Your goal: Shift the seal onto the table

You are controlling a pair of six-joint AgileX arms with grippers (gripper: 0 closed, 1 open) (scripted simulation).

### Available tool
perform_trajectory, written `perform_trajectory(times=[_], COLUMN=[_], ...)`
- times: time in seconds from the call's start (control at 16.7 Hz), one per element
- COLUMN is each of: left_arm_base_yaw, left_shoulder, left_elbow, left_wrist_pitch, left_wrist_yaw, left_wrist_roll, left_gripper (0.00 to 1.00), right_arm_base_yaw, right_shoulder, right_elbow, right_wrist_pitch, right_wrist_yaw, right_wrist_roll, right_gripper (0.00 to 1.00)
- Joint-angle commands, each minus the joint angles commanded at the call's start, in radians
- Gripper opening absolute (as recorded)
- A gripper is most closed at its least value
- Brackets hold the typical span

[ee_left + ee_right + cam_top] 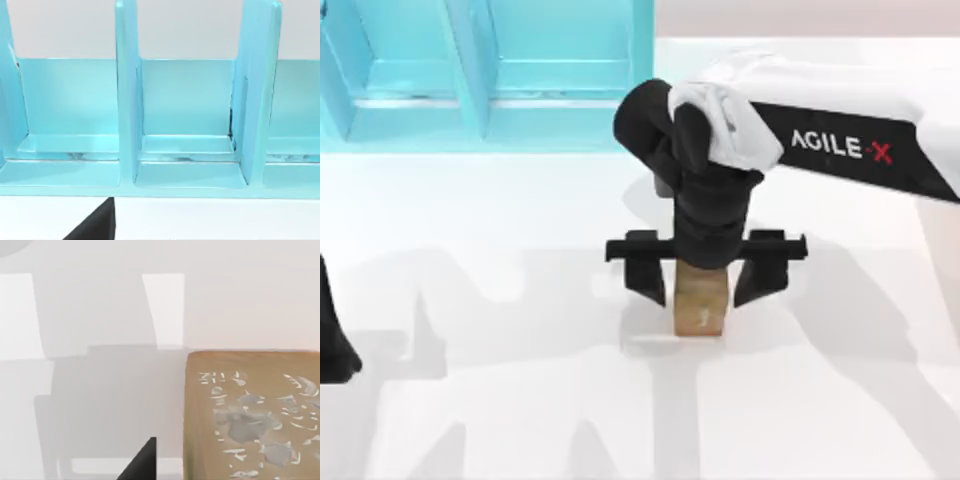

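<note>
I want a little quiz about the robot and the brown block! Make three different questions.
1. True or false: the seal sits inside the blue shelf.
2. Which gripper hangs over the seal? A) left gripper B) right gripper
3. Fill in: the right gripper's fingers are spread ____ on either side of the seal.

Key:
1. False. It stands on the white table, in front of the shelf.
2. B. The left arm is parked at the table's left edge.
3. Open; the fingers look apart from the block.
</note>
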Motion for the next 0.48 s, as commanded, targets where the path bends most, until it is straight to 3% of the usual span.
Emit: perform_trajectory(times=[0.48], left_arm_base_yaw=[0.000], left_shoulder=[0.000], left_elbow=[0.000], left_wrist_pitch=[0.000], left_wrist_yaw=[0.000], left_wrist_roll=[0.000], left_gripper=[1.00], right_arm_base_yaw=[0.000], right_shoulder=[0.000], right_elbow=[0.000], right_wrist_pitch=[0.000], right_wrist_yaw=[0.000], right_wrist_roll=[0.000], right_gripper=[1.00])
